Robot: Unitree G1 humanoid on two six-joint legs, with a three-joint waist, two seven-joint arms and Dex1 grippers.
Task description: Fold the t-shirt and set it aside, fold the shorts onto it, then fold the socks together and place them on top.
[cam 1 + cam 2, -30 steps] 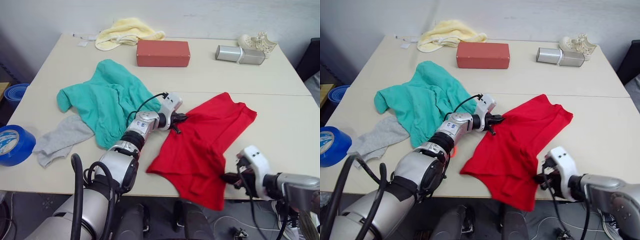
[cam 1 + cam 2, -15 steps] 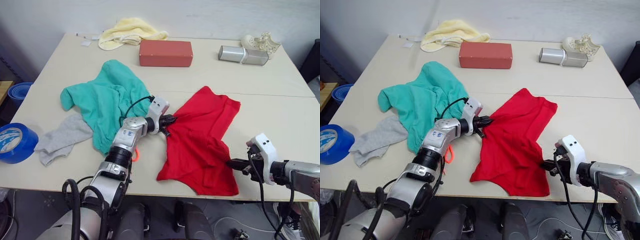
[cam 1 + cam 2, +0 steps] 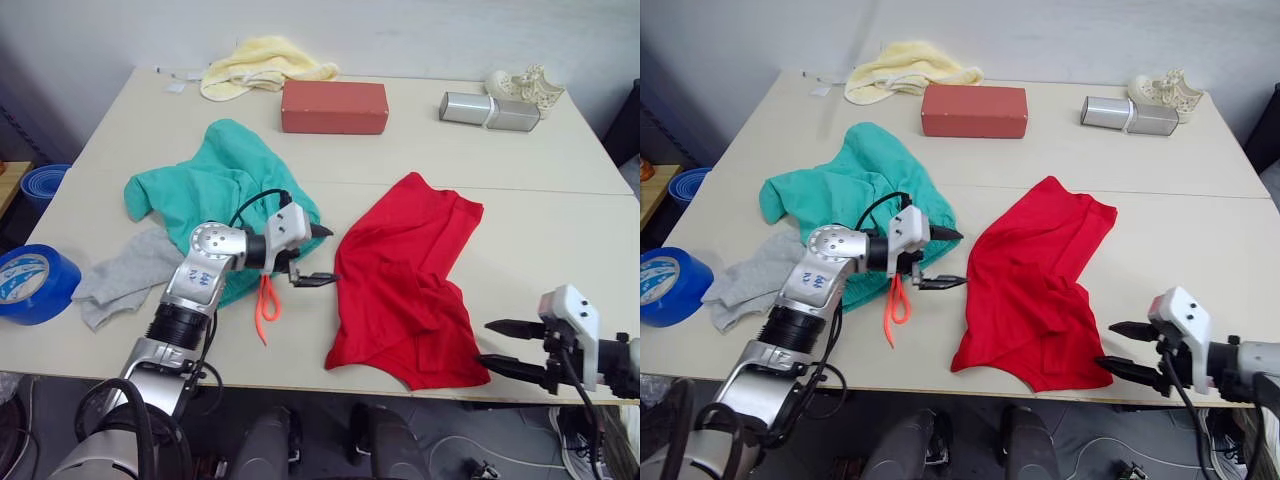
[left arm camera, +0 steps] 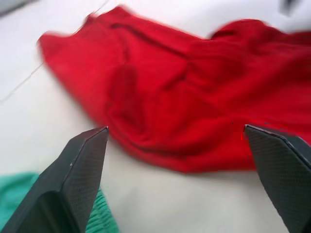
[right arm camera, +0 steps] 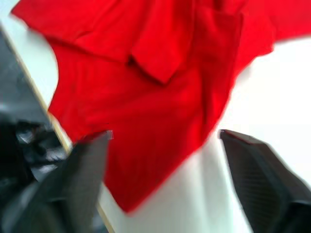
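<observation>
- Red cotton, the t-shirt (image 3: pixel 405 285) lies crumpled and partly doubled over on the pale surface (image 3: pixel 560 230), its lower hem near the front edge.
- Left end effector (image 3: pixel 312 256) hovers just beside the t-shirt's left edge, apart from the cloth, with its two black fingers spread wide and nothing between them; the left wrist view shows the same red cloth lying beyond the gap between its fingertips (image 4: pixel 86 160).
- Right end effector (image 3: pixel 508 345) sits at the front right corner of the surface, just beside the t-shirt's lower right corner, fingers parted and empty; the right wrist view looks onto the rumpled red folds.
- Teal shorts (image 3: pixel 215 195) lie bunched to the left of the t-shirt, under and behind the left arm, with the neon orange drawstring (image 3: pixel 263 305) trailing out onto the surface below the left end effector.
- Grey socks (image 3: pixel 125 280) lie flat at the shorts' lower left edge, touching them, well apart from both end effectors.
- Along the far edge rest a pale yellow cloth (image 3: pixel 262 62), a red block (image 3: pixel 334 106), a silver cylinder (image 3: pixel 488 110) and a small cream ornament (image 3: pixel 524 84).
- Blue tape roll (image 3: pixel 30 283) sits at the surface's left front edge, near the socks.
</observation>
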